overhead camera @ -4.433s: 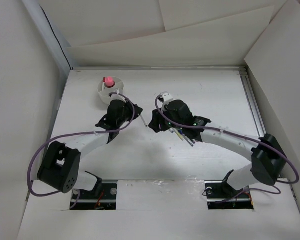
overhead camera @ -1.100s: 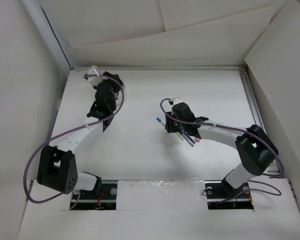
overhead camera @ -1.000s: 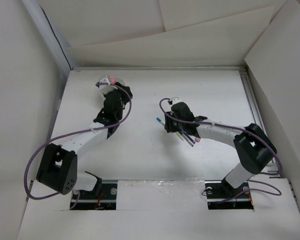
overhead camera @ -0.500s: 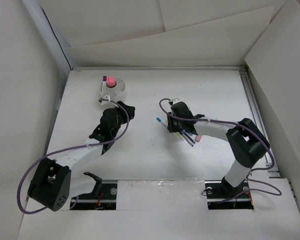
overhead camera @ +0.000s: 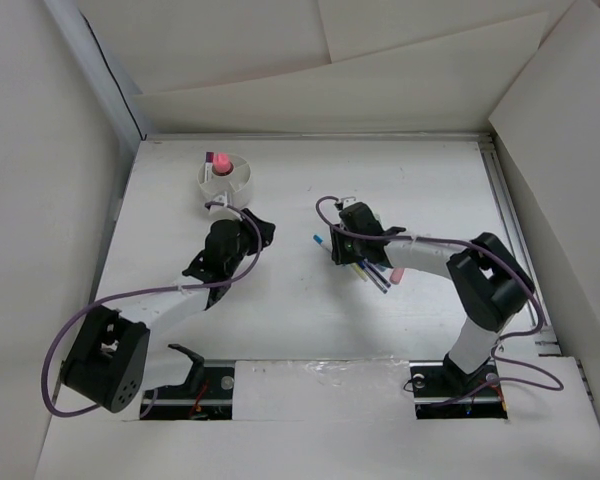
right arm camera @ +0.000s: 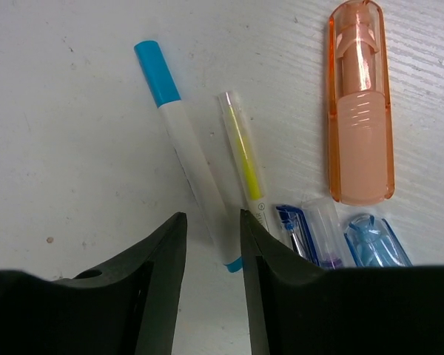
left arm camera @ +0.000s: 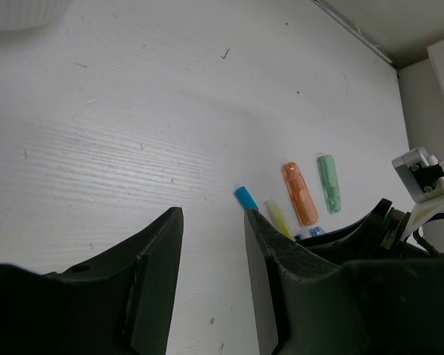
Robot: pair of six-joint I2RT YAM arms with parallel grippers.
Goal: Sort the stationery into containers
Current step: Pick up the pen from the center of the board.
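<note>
White plastic cup partly filled — most of the stationery is left to sort.

From above I see the cup [overhead camera: 225, 180] near the table's [overhead camera: 430, 180] far-left corner. It holds the pink-capped glue stick [overhead camera: 217, 169] and a dark piece I cannot identify. The rest lies loose mid-table: a blue-capped pen [right arm camera: 189, 163], a yellow pen [right arm camera: 244, 155], an orange stick [right arm camera: 360, 111], a green stick [left arm camera: 328, 183] and some blue and purple bits. My right gripper [right arm camera: 212, 222] hovers low over the blue-capped pen's near end, jaws apart, nothing clamped. My left gripper [left arm camera: 213, 222], jaws apart and empty, hangs between cup and pile. I judge the run from pile to cup open — but white walls stand close behind and beside the cup.
</note>
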